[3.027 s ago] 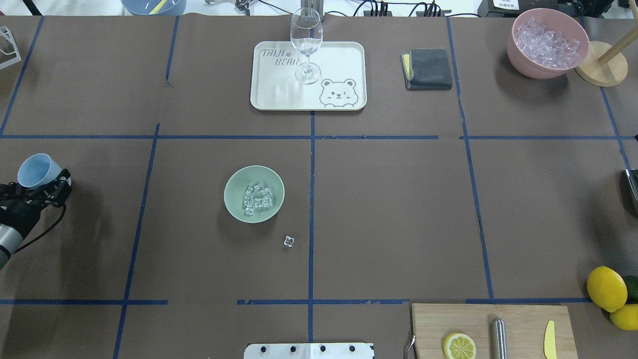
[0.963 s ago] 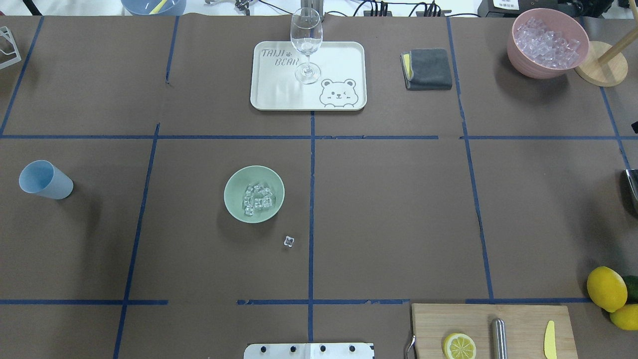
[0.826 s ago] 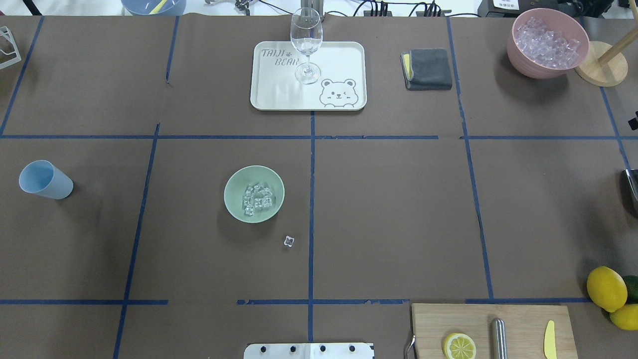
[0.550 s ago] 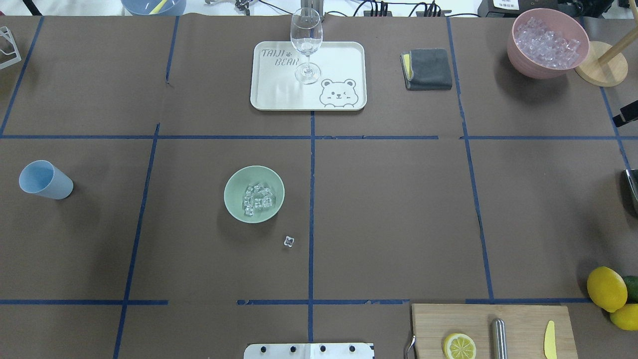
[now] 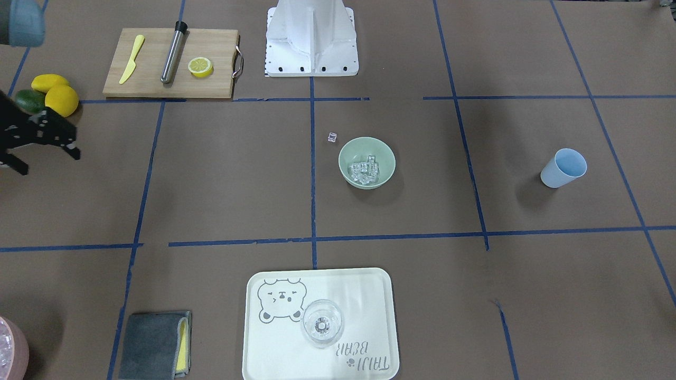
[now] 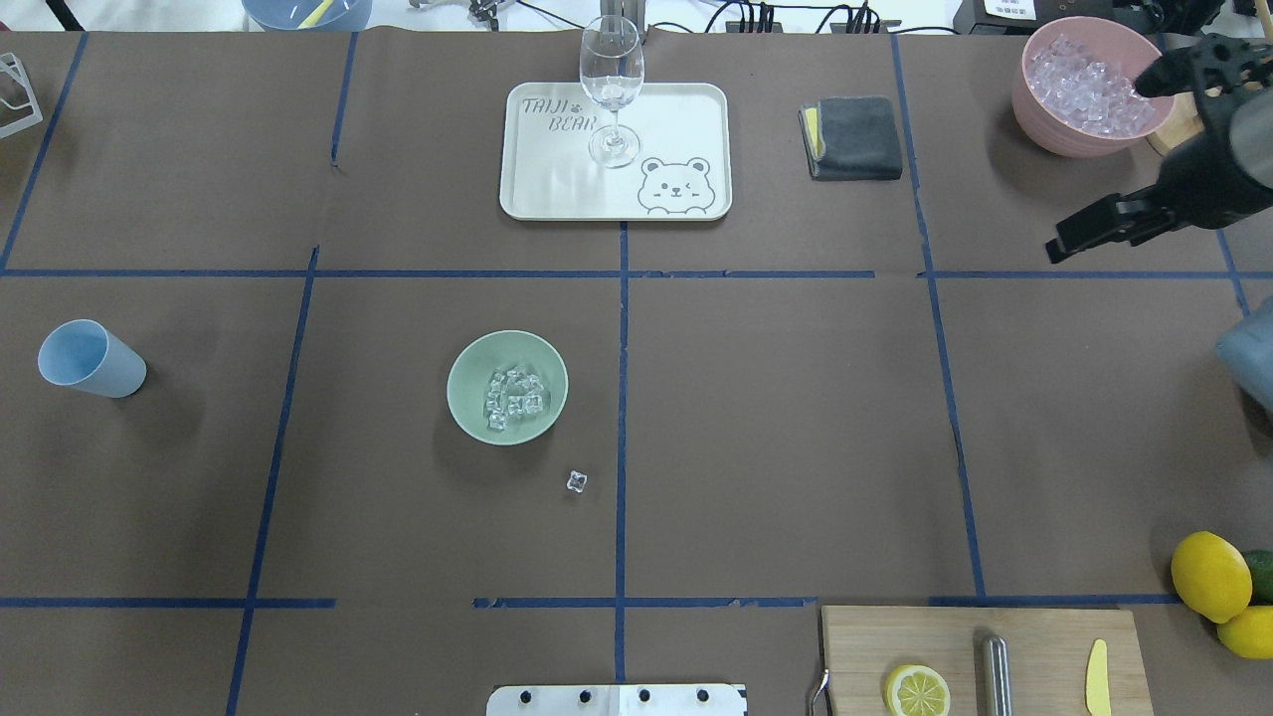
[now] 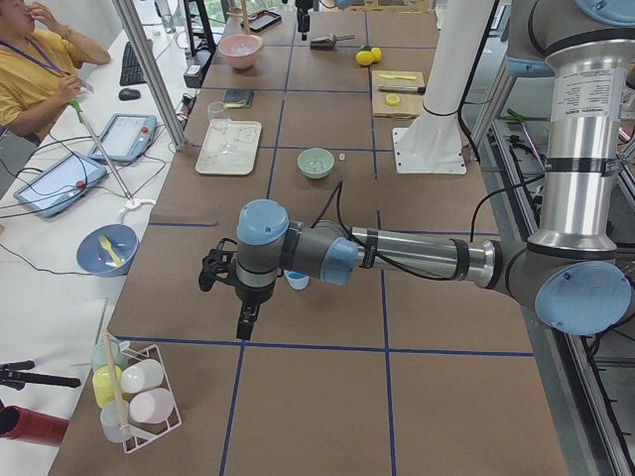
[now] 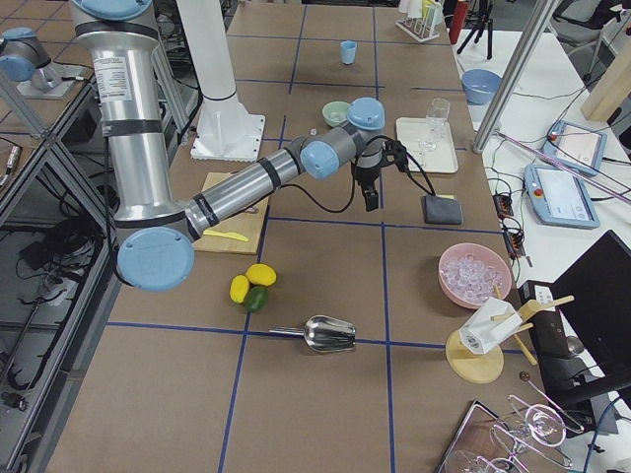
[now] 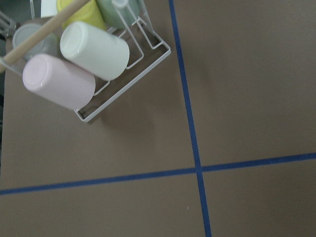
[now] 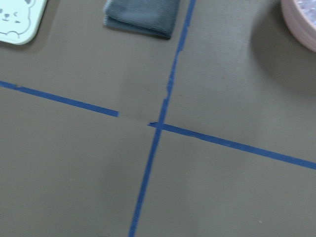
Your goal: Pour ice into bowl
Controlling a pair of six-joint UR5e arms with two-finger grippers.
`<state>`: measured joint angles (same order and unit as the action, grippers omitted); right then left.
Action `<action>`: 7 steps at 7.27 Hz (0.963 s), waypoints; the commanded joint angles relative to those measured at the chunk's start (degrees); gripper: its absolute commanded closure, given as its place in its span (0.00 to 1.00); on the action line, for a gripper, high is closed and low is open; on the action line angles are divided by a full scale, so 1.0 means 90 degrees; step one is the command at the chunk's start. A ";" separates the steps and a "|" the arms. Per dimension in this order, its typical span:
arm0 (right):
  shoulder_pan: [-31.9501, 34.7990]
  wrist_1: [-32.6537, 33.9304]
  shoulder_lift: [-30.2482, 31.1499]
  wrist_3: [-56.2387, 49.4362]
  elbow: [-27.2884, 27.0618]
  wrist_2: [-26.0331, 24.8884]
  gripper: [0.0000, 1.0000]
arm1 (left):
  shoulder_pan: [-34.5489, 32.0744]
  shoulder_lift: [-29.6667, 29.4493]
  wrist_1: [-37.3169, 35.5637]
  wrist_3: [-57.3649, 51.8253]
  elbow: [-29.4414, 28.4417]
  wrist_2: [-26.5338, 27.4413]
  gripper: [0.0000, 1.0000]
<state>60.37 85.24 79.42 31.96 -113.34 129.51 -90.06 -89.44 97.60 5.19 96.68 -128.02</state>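
the right fingers [image 8: 372, 195] hang near the grey cloth [image 8: 438, 209], bowl [image 8: 335, 113] beyond.

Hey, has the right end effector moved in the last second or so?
Yes. The right end effector has swung in from the overhead view's right edge, leftward, and now hangs open beside the pink bowl.

Tray [image 6: 557, 199] reads "TAIJI BEAR" by bear drawing; nothing else legible.

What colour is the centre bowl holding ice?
Pale sage green; the bowl shows best in the overhead exterior view.
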 commanded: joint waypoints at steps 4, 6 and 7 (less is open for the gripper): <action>-0.2961 0.0079 -0.1977 0.3348 -0.0122 -0.1980 0.00 | -0.0013 -0.0042 -0.0190 -0.0040 0.0030 -0.0249 0.00; -0.3434 0.0671 -0.2997 0.3916 0.0646 -0.2533 0.00 | -0.0013 -0.0062 -0.0181 -0.0040 0.0030 -0.0258 0.00; -0.3610 0.0723 -0.3555 0.4112 0.1240 -0.2785 0.02 | -0.0013 -0.0062 -0.0181 -0.0030 0.0030 -0.0374 0.00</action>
<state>30.18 90.02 53.63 66.24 -107.87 107.33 -90.18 -89.95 95.96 4.87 96.94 -130.57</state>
